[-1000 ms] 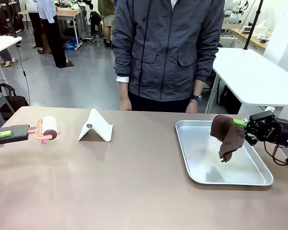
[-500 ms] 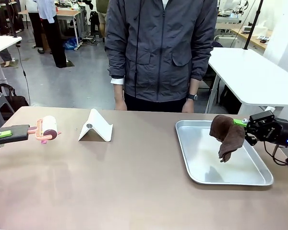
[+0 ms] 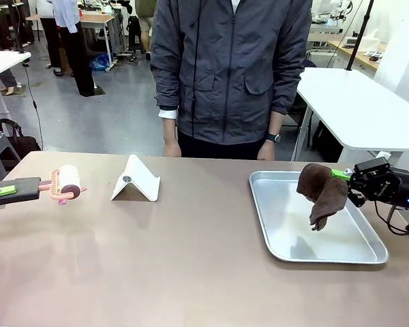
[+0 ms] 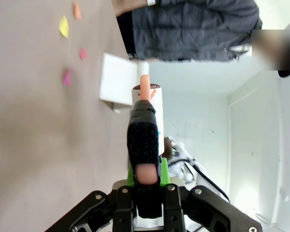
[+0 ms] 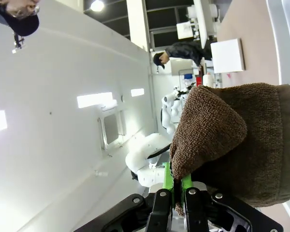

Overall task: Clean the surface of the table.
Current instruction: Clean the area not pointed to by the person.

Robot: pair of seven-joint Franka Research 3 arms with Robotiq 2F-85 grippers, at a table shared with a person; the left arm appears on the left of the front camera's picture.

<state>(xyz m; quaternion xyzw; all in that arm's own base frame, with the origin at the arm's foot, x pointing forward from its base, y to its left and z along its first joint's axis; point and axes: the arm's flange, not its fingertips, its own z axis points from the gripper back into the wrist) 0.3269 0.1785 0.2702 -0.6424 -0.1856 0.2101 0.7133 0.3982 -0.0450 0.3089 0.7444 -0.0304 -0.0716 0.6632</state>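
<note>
two hands, both loaded: the left hand (image 3: 7,191) is clamped tight on the black padded handle of a pink-framed lint roller with a white drum (image 3: 68,182), held level and low at the left end of the wide brownish-taupe worktop (image 3: 191,266), drum pointing inward, ready to roll by the look of it; whether the drum touches the top i cannot tell; small yellow, orange and pink paper scraps (image 4: 64,26) lie on the worktop nearby, likely its targets; the right hand (image 3: 341,175) is pinched shut on a brown terry cloth (image 3: 322,194), which hangs free over the shiny rectangular metal tray (image 3: 371,253), clear of the worktop, probably poised for wiping; a white folded stand (image 3: 136,180) sits just beside the roller; a person in a grey jacket (image 3: 232,68) waits at the far edge, arms down
</note>
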